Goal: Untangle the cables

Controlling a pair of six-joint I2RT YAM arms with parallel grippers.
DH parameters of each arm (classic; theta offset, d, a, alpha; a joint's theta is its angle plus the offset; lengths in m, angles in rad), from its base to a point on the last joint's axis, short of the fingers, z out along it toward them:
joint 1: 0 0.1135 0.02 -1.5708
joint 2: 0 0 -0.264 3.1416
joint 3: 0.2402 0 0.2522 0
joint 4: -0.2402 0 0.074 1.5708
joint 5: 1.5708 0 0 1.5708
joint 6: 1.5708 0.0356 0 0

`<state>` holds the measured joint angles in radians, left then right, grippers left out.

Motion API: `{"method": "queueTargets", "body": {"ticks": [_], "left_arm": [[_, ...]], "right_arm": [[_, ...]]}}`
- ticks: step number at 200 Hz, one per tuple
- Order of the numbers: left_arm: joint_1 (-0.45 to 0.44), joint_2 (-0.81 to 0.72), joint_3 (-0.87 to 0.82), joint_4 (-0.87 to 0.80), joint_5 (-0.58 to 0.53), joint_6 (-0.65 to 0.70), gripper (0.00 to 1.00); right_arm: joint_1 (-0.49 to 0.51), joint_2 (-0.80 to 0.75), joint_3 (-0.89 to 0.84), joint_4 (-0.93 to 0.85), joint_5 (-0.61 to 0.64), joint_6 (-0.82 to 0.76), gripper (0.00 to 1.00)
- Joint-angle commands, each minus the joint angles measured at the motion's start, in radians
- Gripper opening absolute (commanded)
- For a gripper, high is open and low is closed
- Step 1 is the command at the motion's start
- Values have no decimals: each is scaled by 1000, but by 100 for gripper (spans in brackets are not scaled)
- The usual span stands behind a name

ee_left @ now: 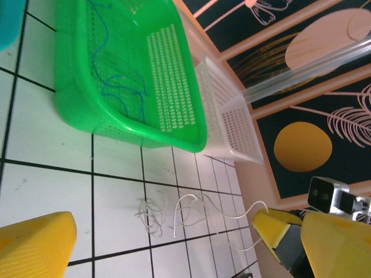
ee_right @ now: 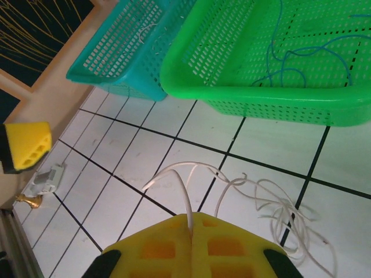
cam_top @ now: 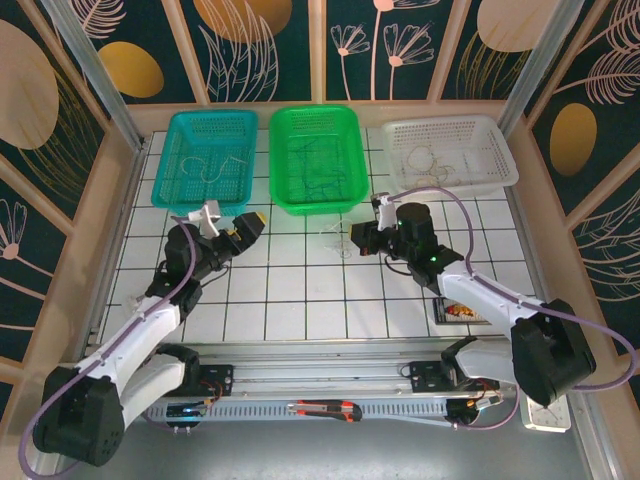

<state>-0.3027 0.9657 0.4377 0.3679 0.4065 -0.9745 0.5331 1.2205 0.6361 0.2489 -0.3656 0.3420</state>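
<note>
A small tangle of thin white cables lies on the tiled table in front of the green basket. My right gripper is shut on one white cable. That cable arches up from the fingertips and runs back into the tangle. In the left wrist view the tangle sits left of the held cable, which leads to the right gripper. My left gripper is open and holds nothing, left of the tangle. Dark blue cables lie in the green basket.
A teal basket at the back left holds a thin white cable. A white basket at the back right holds pale cables. A dark card lies near the right arm. A red and black tool rests on the front rail.
</note>
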Motion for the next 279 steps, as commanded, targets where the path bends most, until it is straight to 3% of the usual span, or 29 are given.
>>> {"method": "queueTargets", "body": {"ticks": [1, 110, 184, 279], "left_arm": [[-51, 42, 19, 109, -36, -17, 97], [-284, 359, 72, 261, -112, 113, 68], [-338, 507, 132, 343, -112, 127, 51], [-371, 660, 202, 413, -103, 136, 42]], "right_arm": [[2, 4, 7, 52, -21, 17, 0], [-8, -12, -4, 62, -39, 64, 0], [-7, -42, 4, 64, -58, 95, 0], [4, -85, 11, 52, -59, 113, 0]]}}
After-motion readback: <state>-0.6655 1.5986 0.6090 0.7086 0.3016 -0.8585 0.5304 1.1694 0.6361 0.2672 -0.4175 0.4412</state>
